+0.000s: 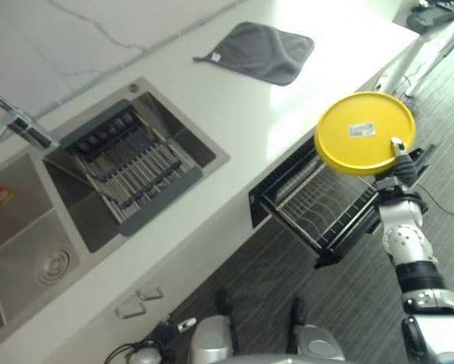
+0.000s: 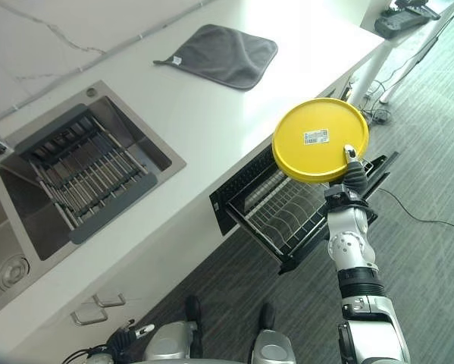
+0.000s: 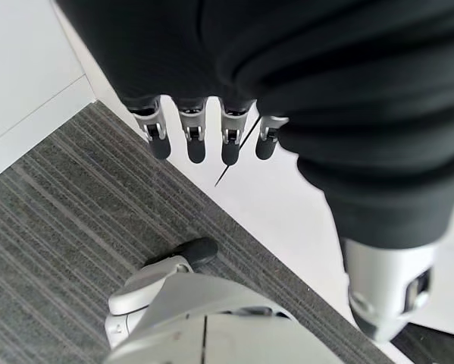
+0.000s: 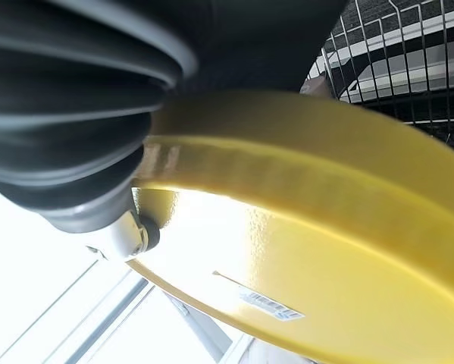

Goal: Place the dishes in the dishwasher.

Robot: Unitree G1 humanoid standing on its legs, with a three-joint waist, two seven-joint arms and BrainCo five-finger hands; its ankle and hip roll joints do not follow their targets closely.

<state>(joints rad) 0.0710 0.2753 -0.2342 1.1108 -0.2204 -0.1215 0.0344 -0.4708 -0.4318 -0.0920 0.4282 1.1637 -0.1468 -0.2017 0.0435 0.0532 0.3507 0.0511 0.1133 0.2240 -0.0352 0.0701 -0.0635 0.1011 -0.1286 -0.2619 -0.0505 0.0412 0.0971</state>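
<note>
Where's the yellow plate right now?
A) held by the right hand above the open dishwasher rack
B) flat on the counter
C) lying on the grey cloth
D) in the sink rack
A: the right hand grips the yellow plate at its rim, holding it over the pulled-out dishwasher rack, clear of the counter.

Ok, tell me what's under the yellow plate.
The open dishwasher rack, pulled out from the counter, is partly covered by the yellow plate, held by the right hand.
</note>
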